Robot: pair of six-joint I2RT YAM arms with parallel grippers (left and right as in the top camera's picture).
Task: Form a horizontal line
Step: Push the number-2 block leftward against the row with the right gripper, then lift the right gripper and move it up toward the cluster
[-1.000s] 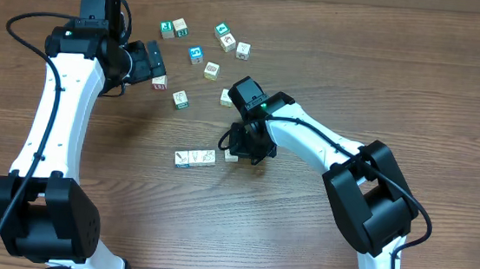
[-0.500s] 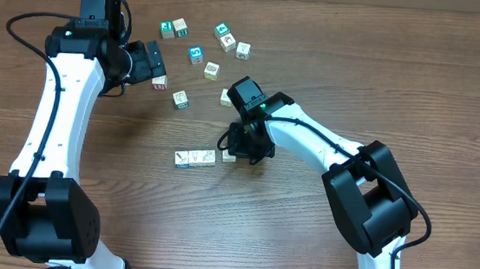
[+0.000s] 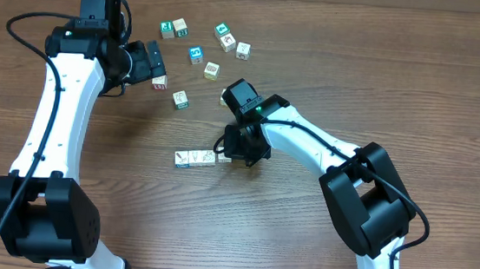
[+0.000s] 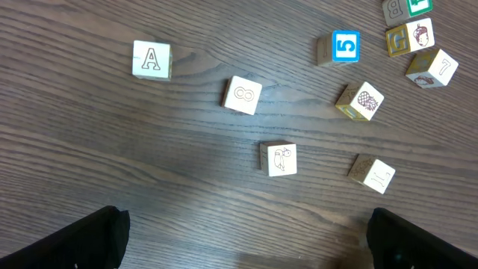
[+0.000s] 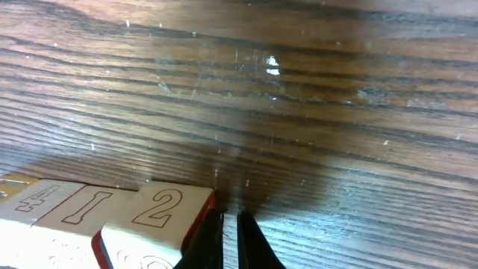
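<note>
The horizontal line [image 3: 196, 158] lies left of the table's centre as a short row of pale cubes touching side by side, its left end blue-edged. In the right wrist view its right end is a red-edged "2" cube [image 5: 153, 213], with an "I" cube [image 5: 82, 207] beside it. My right gripper [image 5: 230, 232] is shut with nothing between its fingers, and its left finger rests against the "2" cube's right side. From above, the right gripper [image 3: 232, 155] partly covers that end cube. My left gripper [image 3: 155, 64] hovers open and empty at the back left, its fingers [image 4: 82, 243] at the frame's bottom corners.
Loose cubes lie scattered at the back: a blue "5" cube [image 4: 345, 46], an "A" cube [image 4: 151, 60], an owl cube [image 4: 279, 159], a pineapple cube [image 4: 360, 101], and several more near a green cube [image 3: 168, 29]. One pale cube [image 3: 225, 97] sits just behind the right arm.
My shut right gripper has slid left, pushing the red-edged "2" cube across the small gap until it touches the row's right end. The left arm has not moved.
</note>
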